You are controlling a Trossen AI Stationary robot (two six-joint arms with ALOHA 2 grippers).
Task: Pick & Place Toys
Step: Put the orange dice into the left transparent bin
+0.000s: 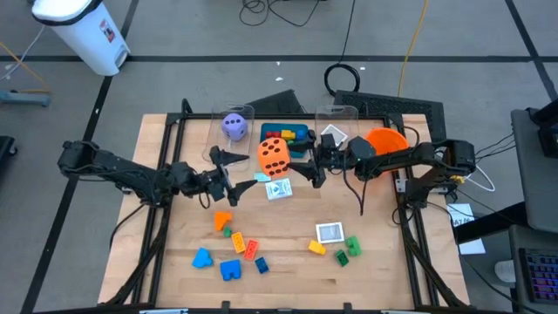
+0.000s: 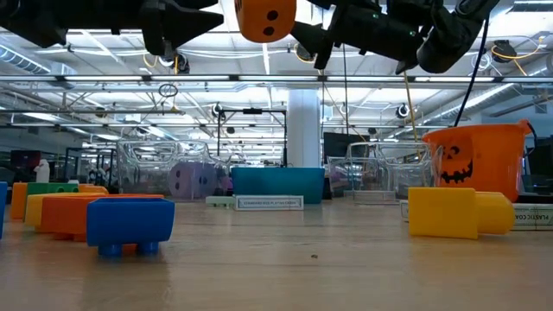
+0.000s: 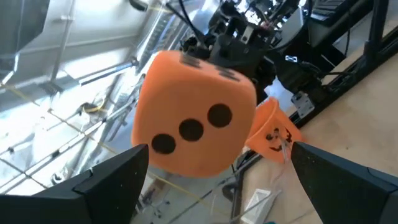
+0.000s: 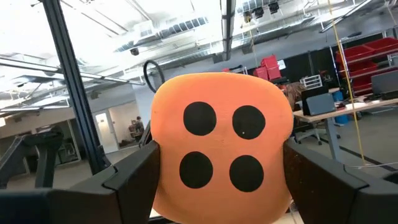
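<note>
The orange dotted die [image 1: 273, 155] hangs high over the table's middle, with my right gripper [image 1: 301, 160] shut on it from the right. My left gripper [image 1: 237, 177] stands open just left of the die, its fingers spread wide and apart from it. In the left wrist view the die [image 3: 193, 115] shows ahead of the two open fingers. A purple die [image 1: 234, 126] sits in a clear bin at the back. Bricks lie on the near table: blue [image 1: 202, 257], orange [image 1: 223, 220], yellow [image 1: 316, 248], green [image 1: 349, 249]. White cards [image 1: 278, 189] [image 1: 330, 232] lie flat. My right gripper pinches the orange die by two opposite side faces [image 4: 160, 155] between its two fingers [image 4: 130, 174]. The fingers come about level from the table's right side, tipped a little upward. The die is lifted clear, well above the table [image 2: 265, 17].
A teal tray [image 1: 298, 133] with bricks stands at the back centre between clear bins [image 1: 336, 113]. An orange pumpkin-faced bowl [image 1: 386, 139] sits at the back right under the right arm. Black frame rails [image 1: 161, 218] run along the table's left and right sides.
</note>
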